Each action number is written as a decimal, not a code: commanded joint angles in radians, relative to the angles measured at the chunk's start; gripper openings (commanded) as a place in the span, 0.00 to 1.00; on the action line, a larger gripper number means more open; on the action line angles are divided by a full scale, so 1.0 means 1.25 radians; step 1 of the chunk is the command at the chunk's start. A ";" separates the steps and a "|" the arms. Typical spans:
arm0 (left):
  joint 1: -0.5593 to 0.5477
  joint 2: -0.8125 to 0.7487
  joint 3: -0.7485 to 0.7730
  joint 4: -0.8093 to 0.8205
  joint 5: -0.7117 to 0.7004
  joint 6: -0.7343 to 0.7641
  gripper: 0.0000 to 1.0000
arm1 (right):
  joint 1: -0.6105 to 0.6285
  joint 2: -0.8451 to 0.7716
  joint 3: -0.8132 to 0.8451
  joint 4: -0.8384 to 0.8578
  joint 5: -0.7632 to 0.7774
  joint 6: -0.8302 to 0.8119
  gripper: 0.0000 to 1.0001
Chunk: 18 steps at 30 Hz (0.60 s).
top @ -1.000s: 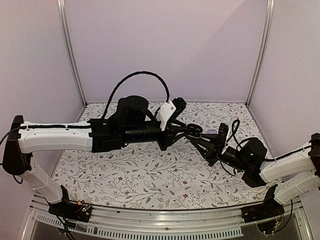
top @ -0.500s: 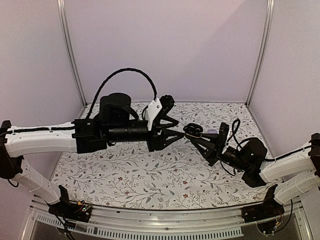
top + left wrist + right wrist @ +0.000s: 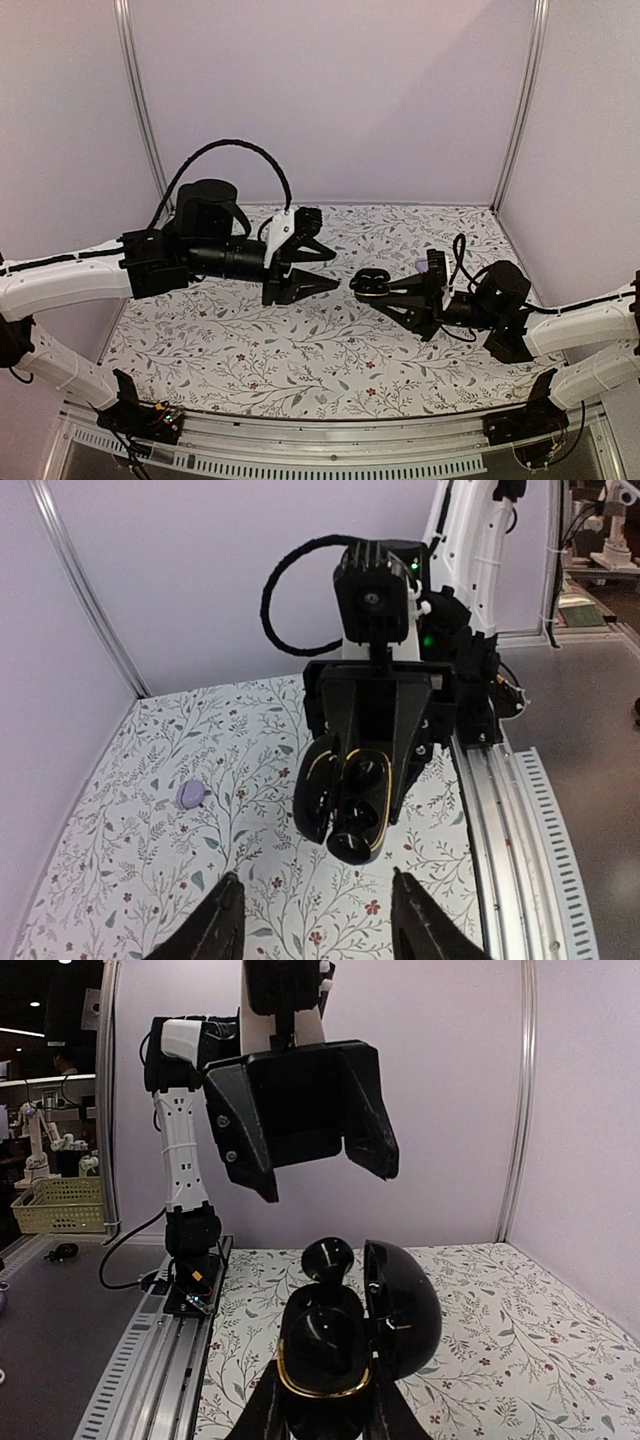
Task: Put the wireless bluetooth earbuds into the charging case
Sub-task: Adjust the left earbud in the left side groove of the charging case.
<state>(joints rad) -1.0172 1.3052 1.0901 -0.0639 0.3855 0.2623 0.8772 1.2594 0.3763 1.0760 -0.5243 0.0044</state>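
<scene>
Holding the open charging case (image 3: 368, 282), the right tool (image 3: 376, 291) faces the half-spread left tool (image 3: 336, 268) nearby.

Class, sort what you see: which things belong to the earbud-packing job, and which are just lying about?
Job in hand:
- open charging case, held by the right gripper
- an earbud poking up from it
- left gripper, open

Lying about:
- small lavender piece on the patterned cloth
- basket in the background

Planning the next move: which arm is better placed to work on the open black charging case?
Left, probably: the left gripper, jaws open and empty, faces the rounded black charging case; the right gripper is clamped on it.
</scene>
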 commanded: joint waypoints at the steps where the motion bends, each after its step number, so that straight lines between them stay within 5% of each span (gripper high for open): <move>1: -0.003 -0.020 -0.044 -0.021 0.061 0.081 0.52 | -0.006 -0.013 0.049 -0.079 -0.131 0.020 0.00; 18: -0.033 0.024 -0.010 -0.050 0.122 0.132 0.69 | -0.006 0.017 0.076 -0.100 -0.261 0.014 0.00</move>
<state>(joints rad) -1.0477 1.3209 1.0454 -0.1135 0.5121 0.4110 0.8757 1.2697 0.4404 0.9565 -0.8104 0.0231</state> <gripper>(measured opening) 0.689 0.198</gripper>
